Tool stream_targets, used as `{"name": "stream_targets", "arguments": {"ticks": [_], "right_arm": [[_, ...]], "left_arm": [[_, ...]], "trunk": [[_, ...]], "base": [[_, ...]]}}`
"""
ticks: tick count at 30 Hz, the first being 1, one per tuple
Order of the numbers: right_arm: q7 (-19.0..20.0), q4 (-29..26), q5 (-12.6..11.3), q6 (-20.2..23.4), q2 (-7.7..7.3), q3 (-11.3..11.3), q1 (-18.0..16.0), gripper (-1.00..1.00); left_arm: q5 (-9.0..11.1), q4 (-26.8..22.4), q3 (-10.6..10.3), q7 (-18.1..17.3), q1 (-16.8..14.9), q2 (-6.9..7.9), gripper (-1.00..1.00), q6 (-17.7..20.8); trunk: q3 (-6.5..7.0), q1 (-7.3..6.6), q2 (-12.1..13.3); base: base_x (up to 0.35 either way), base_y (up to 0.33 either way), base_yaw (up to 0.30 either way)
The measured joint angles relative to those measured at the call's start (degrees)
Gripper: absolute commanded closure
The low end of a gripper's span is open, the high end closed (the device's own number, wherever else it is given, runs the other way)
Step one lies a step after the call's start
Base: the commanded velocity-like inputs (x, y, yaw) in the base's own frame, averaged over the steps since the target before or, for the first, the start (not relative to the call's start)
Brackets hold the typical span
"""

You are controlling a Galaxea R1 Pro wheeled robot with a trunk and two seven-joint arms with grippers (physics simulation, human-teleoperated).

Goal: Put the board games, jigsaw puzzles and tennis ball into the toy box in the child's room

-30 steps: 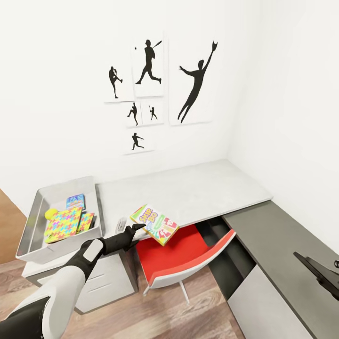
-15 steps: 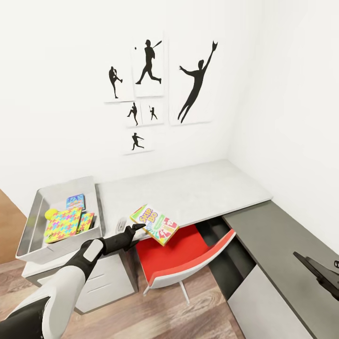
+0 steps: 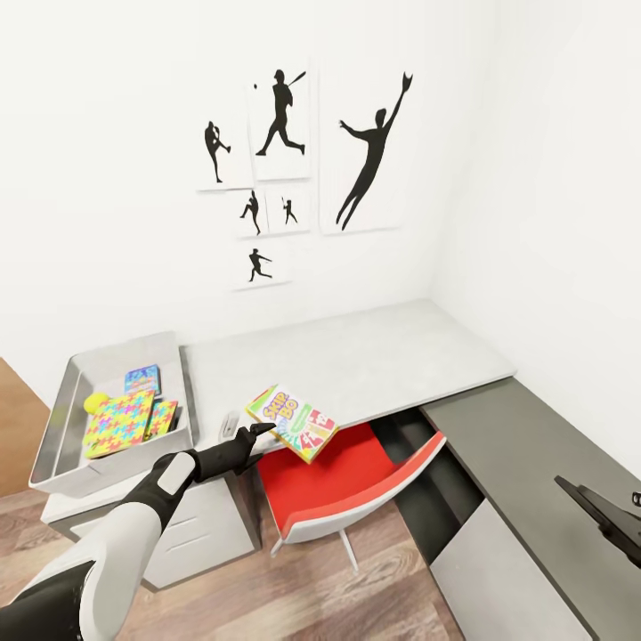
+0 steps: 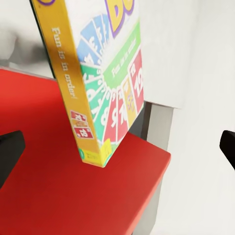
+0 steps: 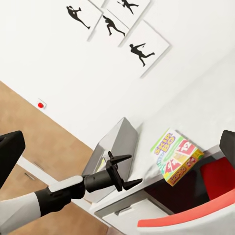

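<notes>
The green-red-yellow board game (image 3: 294, 422) lies at the table's (image 3: 374, 356) front edge, partly overhanging a red chair. My left gripper (image 3: 255, 434) is open just left of the game, with its fingers (image 4: 10, 152) wide apart and the game's edge (image 4: 73, 103) between them but untouched. The toy box (image 3: 53, 436) stands on the table's left end. It holds a blue board game (image 3: 142, 380), a jigsaw puzzle (image 3: 118, 425), the tennis ball (image 3: 95, 402) and another colourful flat piece (image 3: 163, 418). My right gripper (image 3: 610, 516) hovers open over the dark lower desk.
A red chair (image 3: 347, 485) with a white shell is tucked under the desk below the game. White drawers (image 3: 191, 534) sit under the toy box. The dark grey desk section (image 3: 525, 445) runs along the right wall. Baseball silhouette pictures (image 3: 369, 160) hang above.
</notes>
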Motion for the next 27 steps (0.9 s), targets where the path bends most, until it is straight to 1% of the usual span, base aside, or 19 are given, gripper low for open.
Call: {"name": "stream_targets", "arguments": {"ticks": [27], "right_arm": [[0.1, 0.0, 0.0, 0.1, -0.01, 0.0, 0.0, -1.00]], "left_arm": [[0.0, 0.0, 0.0, 0.1, 0.0, 0.00, -1.00, 0.0]], "trunk": [[-1.39, 0.00, 0.0]], "base": [[0.000, 0.000, 0.000]]}}
